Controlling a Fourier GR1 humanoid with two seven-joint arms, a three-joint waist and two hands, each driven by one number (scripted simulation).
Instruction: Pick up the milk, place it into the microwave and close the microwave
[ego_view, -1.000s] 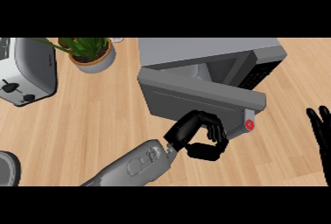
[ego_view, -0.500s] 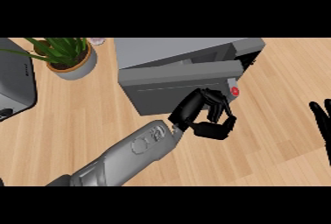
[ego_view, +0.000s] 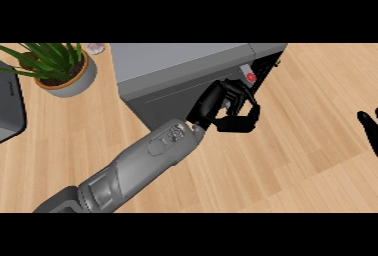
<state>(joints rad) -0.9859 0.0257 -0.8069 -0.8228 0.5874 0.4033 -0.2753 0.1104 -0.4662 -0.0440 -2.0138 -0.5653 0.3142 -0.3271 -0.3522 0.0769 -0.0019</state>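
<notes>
The grey microwave (ego_view: 177, 60) stands at the back of the wooden counter. Its door (ego_view: 166, 100) is swung shut, with the black control panel at its right end, near the red button (ego_view: 250, 77). My left hand (ego_view: 225, 107) rests against the door's right edge with relaxed, bent fingers and holds nothing. My right hand (ego_view: 367, 131) rests open at the right edge of the view, fingers up. No milk shows anywhere.
A potted green plant (ego_view: 63, 67) stands at the back left, with a small pale object (ego_view: 94, 48) behind it. A grey toaster (ego_view: 7, 107) shows at the left edge. Bare wooden counter (ego_view: 295, 165) lies right of and in front of the microwave.
The microwave door has swung from partly open to shut. My left hand moved up and right along with it. The right hand stayed put.
</notes>
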